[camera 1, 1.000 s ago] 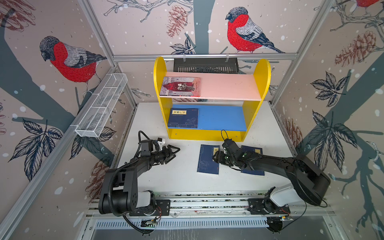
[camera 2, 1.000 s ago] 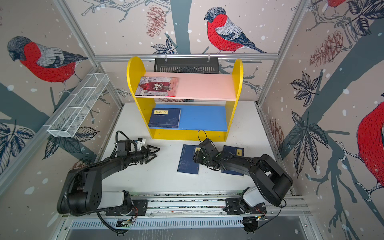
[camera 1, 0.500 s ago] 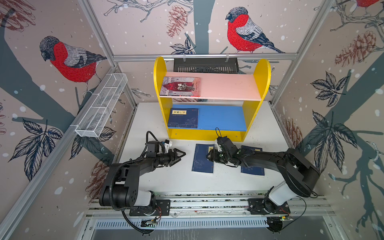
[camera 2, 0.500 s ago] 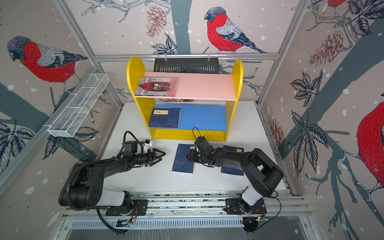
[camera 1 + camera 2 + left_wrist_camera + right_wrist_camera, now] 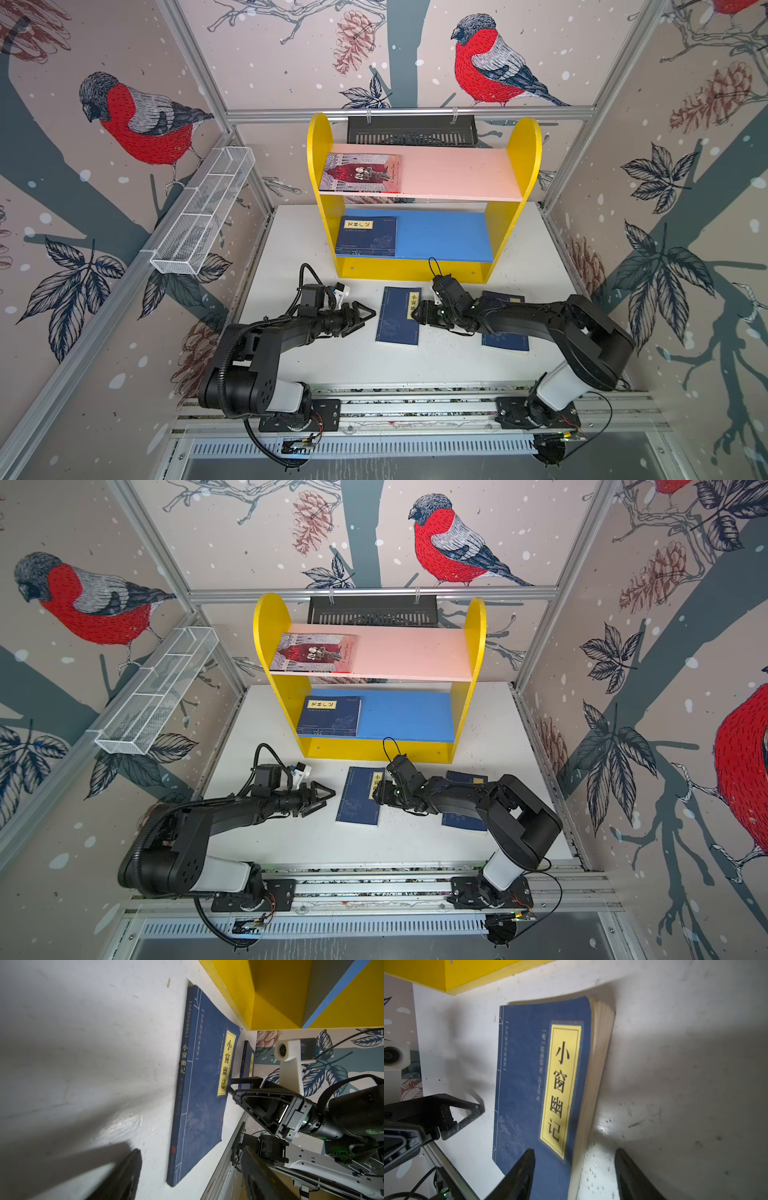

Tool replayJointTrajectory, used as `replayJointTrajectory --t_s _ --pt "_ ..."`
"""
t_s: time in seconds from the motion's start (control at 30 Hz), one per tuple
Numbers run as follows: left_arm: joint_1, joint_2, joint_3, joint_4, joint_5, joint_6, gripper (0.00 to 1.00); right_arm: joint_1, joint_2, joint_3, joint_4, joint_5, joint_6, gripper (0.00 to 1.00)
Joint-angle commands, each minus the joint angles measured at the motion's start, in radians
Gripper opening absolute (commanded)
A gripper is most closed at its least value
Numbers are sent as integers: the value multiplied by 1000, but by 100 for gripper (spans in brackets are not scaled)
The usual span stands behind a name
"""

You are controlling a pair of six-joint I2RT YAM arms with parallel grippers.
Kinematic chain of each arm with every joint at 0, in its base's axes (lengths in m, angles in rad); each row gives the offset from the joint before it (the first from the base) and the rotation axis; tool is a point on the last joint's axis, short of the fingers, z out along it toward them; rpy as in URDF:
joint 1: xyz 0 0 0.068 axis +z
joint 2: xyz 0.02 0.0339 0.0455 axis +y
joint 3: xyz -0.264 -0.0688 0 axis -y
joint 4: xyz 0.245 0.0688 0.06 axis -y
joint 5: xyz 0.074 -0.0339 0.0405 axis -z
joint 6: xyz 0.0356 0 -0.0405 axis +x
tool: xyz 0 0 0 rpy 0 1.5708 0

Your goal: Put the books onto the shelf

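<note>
The book (image 5: 398, 316) has slid left on the bench (image 5: 291, 257), in front of the shelf (image 5: 528, 145), nudged by the right fingers (image 5: 519, 1176), which are parted astride its page edge. The left fingers (image 5: 126, 1174), wide, have neared its spine, probably to brace it.

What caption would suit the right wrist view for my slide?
Right gripper, jaws open, straddling the page edge of a navy paperback lying on the white table near the yellow shelf.
</note>
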Motion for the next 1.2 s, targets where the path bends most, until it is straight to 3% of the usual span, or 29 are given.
replayJointTrajectory --t_s 0.0,0.33,0.6,0.77,1.17 --pt "-24 -1 -5 34 -11 17 76 3 10 -5 32 -34 16 63" --pt "-55 47 -8 53 -7 14 77 9 60 0 159 -147 28 60" --pt "-66 61 -9 68 -6 7 77 23 42 -20 231 -163 58 46" --pt "-68 50 -16 75 -7 0 77 23 40 -24 262 -181 65 30" --pt "-68 20 -20 83 -8 -7 78 20 74 -36 315 -195 76 20"
